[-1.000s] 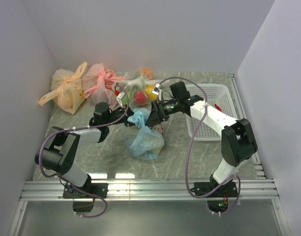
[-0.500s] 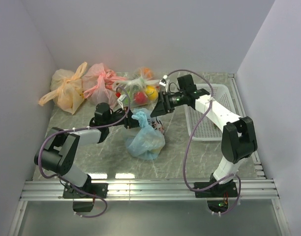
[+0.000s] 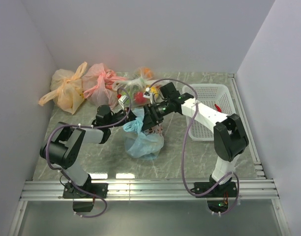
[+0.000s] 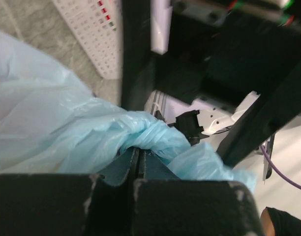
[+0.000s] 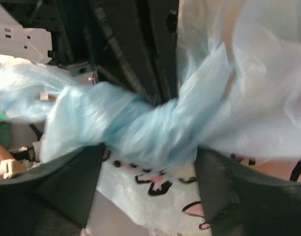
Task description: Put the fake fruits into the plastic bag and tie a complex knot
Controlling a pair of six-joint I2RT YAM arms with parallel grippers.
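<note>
The light blue plastic bag (image 3: 143, 140) with pinkish cartoon prints sits mid-table, its top drawn up into a bunched twist of handles (image 5: 135, 125). My left gripper (image 3: 127, 121) is shut on a fold of the bag's handle (image 4: 155, 137), its jaws pressed together (image 4: 139, 155). My right gripper (image 3: 149, 119) is open, its fingers (image 5: 67, 187) spread wide either side of the twist (image 5: 149, 152), not closed on it. The fake fruits inside this bag are hidden by the plastic.
An orange bag (image 3: 67, 91), a pink bag (image 3: 102, 82) and a clear bag with a red fruit (image 3: 139, 95) lie along the back wall. A white basket (image 3: 212, 113) stands at the right, under my right arm.
My right gripper has moved slightly down and left at the bag's bunched top. The left gripper keeps its hold and the bag top has shifted slightly.
</note>
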